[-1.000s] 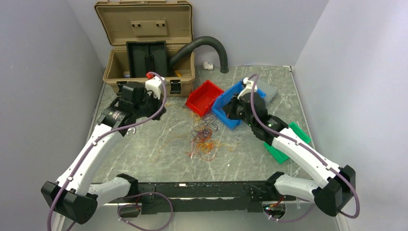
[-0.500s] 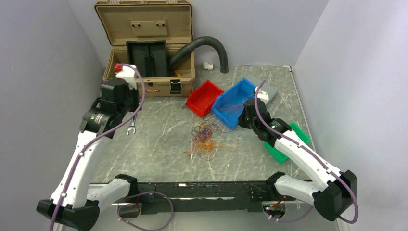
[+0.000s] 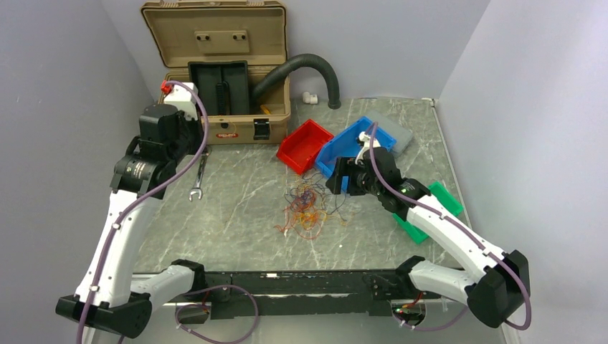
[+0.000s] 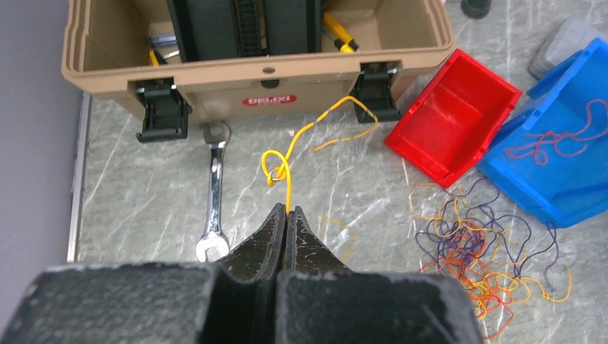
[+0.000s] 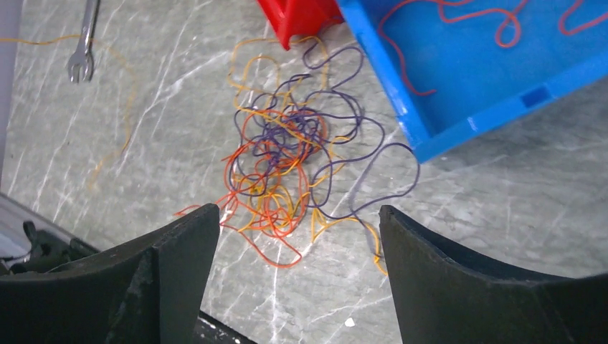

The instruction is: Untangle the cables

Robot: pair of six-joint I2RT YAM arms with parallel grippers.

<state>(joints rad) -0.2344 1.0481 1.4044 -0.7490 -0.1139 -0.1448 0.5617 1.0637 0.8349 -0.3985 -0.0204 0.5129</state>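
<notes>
Sprawling cables (image 5: pixel 279 161), loose tangle (orange, red, purple)

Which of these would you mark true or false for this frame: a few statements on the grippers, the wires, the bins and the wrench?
1. The left gripper is shut on a yellow wire. True.
2. The right gripper is gripping the tangle. False: it is open above the tangle and holds nothing.
3. The blue bin has red wire in it. True.
4. The red bin has wires in it. False: it looks empty.
5. The wrench lies inside the toolbox. False: it lies on the table in front of the toolbox.
</notes>
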